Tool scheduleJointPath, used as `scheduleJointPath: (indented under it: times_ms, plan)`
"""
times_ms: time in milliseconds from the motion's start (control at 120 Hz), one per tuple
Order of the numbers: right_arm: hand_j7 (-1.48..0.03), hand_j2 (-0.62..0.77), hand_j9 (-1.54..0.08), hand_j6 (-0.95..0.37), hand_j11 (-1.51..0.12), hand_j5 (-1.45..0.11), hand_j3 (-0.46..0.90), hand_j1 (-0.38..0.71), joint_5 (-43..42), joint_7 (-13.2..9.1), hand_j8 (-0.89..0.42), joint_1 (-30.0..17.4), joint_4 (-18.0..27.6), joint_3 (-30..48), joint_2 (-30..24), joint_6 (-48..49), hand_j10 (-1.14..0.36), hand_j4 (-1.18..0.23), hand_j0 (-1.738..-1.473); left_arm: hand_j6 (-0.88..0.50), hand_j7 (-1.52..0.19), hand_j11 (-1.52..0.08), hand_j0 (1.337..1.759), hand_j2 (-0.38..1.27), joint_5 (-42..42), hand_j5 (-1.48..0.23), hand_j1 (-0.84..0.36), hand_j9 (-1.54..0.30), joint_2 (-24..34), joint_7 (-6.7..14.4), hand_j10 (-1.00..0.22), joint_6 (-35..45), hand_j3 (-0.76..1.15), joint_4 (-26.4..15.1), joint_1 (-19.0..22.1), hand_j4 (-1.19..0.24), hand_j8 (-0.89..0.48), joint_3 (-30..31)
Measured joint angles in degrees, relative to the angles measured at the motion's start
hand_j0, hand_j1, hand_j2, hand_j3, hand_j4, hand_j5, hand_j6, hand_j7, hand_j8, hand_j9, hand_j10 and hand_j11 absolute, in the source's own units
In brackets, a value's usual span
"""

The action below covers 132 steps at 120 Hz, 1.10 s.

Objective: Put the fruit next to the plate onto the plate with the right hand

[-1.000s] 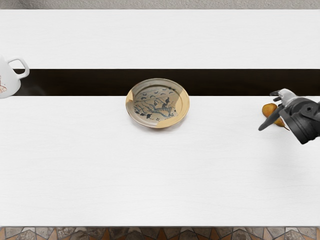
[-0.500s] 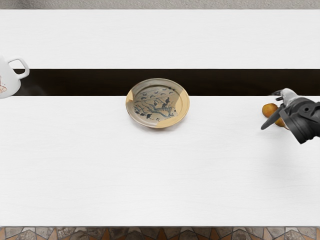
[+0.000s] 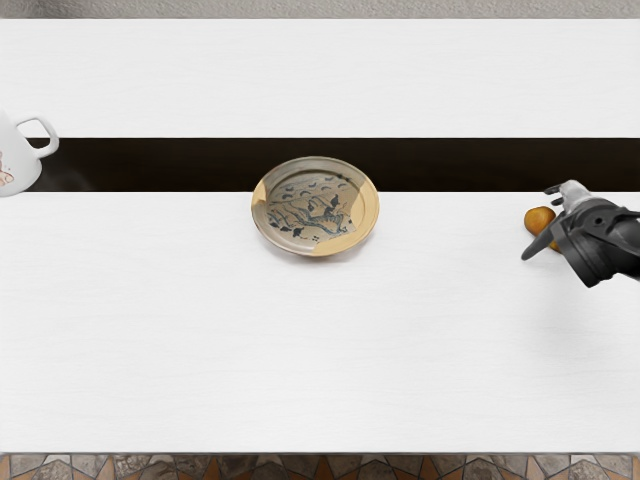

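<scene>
**Right hand [image 3: 592, 240] at the fruit, grasp not yet made**

Far left, upper: white mug [image 3: 15, 150], cut by the frame edge, well apart from the work.

Centre, a little above mid-height: plate [image 3: 368, 215], no fruit on it. It sits on the near white table [image 3: 300, 350], at the table's far edge by the dark gap.

Right of frame: fruit [image 3: 539, 219], small and orange, on the table well apart from the plate. Its right side is hidden behind the hand.

The hand comes in from the right edge. One dark finger [image 3: 538, 246] juts straight out to the lower left just below the fruit, and a pale tip shows above it. Digits spread, nothing held. Cannot tell whether any digit touches the fruit.

Step, as judged: pre-grasp on the fruit.

Next move calls for:
- closing the digits around the fruit and securing it before any lift
- carrying it left across the table to the plate
- setting it down inside the rim

Risk: a nudge could roll the fruit toward the gap.
</scene>
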Motion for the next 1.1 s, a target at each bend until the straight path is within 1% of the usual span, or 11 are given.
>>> scheduleJointPath:
  times_ms: [242, 433, 508, 833, 867, 892, 908, 958, 1017, 1033, 1100]
  plan:
    - [-0.29, -0.04, -0.29, -0.22, -0.29, -0.29, 0.00, -0.08, -1.08, 0.00, -0.22, -0.18, -0.11, -0.21, 0.25, 0.00, -0.22, -0.22, -1.658, 0.00, 0.00, 0.00, 1.658, 0.00, 0.00, 0.00, 0.35, 0.00, 0.00, 0.00, 0.00, 0.00, 0.00, 0.00, 0.01, 0.00, 0.00, 0.00]
    - [-0.39, -0.06, -0.38, -0.30, -0.33, -0.39, 0.00, 0.01, -1.31, 0.00, -0.30, -0.25, -0.12, -0.43, 0.27, 0.00, -0.26, -0.30, -1.658, 0.00, 0.00, 0.00, 1.658, 0.00, 0.00, 0.00, 0.35, 0.00, 0.00, 0.00, 0.00, 0.00, 0.00, 0.00, 0.06, 0.00, 0.00, 0.00]
    - [-0.44, -0.07, -0.39, -0.34, -0.40, -0.43, 0.00, 0.05, -1.58, 0.07, -0.29, -0.38, -0.12, -0.43, 0.28, 0.05, -0.22, -0.34, -1.658, 0.00, 0.00, 0.00, 1.658, 0.00, -0.01, 0.00, 0.35, 0.00, 0.00, 0.00, 0.00, 0.00, 0.00, 0.00, 0.08, 0.00, 0.00, 0.01]
    - [-0.61, -0.09, -0.76, -0.47, -0.79, -0.56, 0.00, 0.21, -2.71, 0.43, -0.11, -1.26, -0.85, -0.17, 0.31, 0.30, -0.06, -0.50, -1.658, 0.00, 0.00, 0.00, 1.658, 0.00, -0.03, 0.00, 0.35, 0.00, 0.00, 0.01, 0.00, 0.00, 0.00, 0.01, 0.06, 0.00, 0.00, 0.05]
    - [-0.62, -0.10, -0.70, -0.48, -0.83, -0.58, 0.00, 0.23, -2.95, 0.56, -0.16, -1.37, -1.00, -0.10, 0.32, 0.42, -0.06, -0.51, -1.658, 0.00, 0.00, 0.00, 1.658, 0.00, -0.03, 0.00, 0.35, 0.00, 0.00, 0.02, 0.00, 0.00, 0.00, 0.01, 0.07, 0.00, 0.00, 0.06]
    - [-0.64, -0.10, -0.81, -0.49, -0.82, -0.58, 0.00, 0.24, -3.03, 0.59, -0.13, -1.43, -1.13, -0.06, 0.32, 0.43, -0.08, -0.52, -1.658, 0.00, 0.00, 0.00, 1.658, 0.00, -0.03, 0.00, 0.35, 0.00, 0.00, 0.02, 0.00, 0.00, 0.00, 0.01, 0.02, 0.00, 0.00, 0.06]
    - [-0.64, -0.10, -0.74, -0.49, -0.88, -0.59, 0.00, 0.24, -3.05, 0.62, -0.16, -1.48, -1.20, -0.03, 0.33, 0.45, -0.06, -0.53, -1.658, 0.00, 0.00, 0.00, 1.658, 0.00, -0.03, 0.00, 0.35, 0.00, 0.00, 0.02, 0.00, 0.00, 0.00, 0.01, 0.06, 0.00, 0.00, 0.06]
    - [-0.66, -0.08, -0.85, -0.49, -0.89, -0.61, 0.00, 0.26, -3.12, 0.67, -0.15, -1.59, -1.37, 0.04, 0.33, 0.46, -0.07, -0.55, -1.658, 0.00, 0.00, 0.00, 1.658, 0.00, -0.04, 0.00, 0.35, 0.00, 0.00, 0.02, 0.00, 0.00, 0.00, 0.01, 0.05, 0.00, 0.00, 0.06]
    - [-0.69, -0.05, -0.81, -0.47, -0.86, -0.63, 0.00, 0.28, -3.25, 0.75, -0.16, -1.67, -1.47, 0.08, 0.34, 0.52, -0.09, -0.56, -1.658, 0.00, 0.00, 0.00, 1.658, 0.00, -0.04, 0.00, 0.35, 0.00, 0.00, 0.02, 0.00, 0.00, 0.00, 0.01, 0.02, 0.00, 0.00, 0.07]
    - [-0.70, -0.04, -0.89, -0.47, -0.92, -0.64, 0.00, 0.29, -3.25, 0.71, -0.14, -1.70, -1.50, 0.09, 0.34, 0.48, -0.07, -0.56, -1.657, 0.00, 0.00, 0.00, 1.658, 0.00, -0.04, 0.00, 0.35, 0.00, 0.00, 0.02, 0.00, 0.00, 0.00, 0.01, 0.00, 0.00, 0.00, 0.07]
    - [-0.73, 0.00, -0.89, -0.46, -0.93, -0.67, 0.00, 0.31, -3.37, 0.71, -0.14, -1.79, -1.59, 0.12, 0.35, 0.53, -0.07, -0.54, -1.656, 0.00, 0.00, 0.00, 1.658, 0.00, -0.03, 0.00, 0.35, 0.00, 0.00, 0.02, 0.00, 0.00, 0.00, 0.01, 0.04, 0.00, 0.00, 0.07]
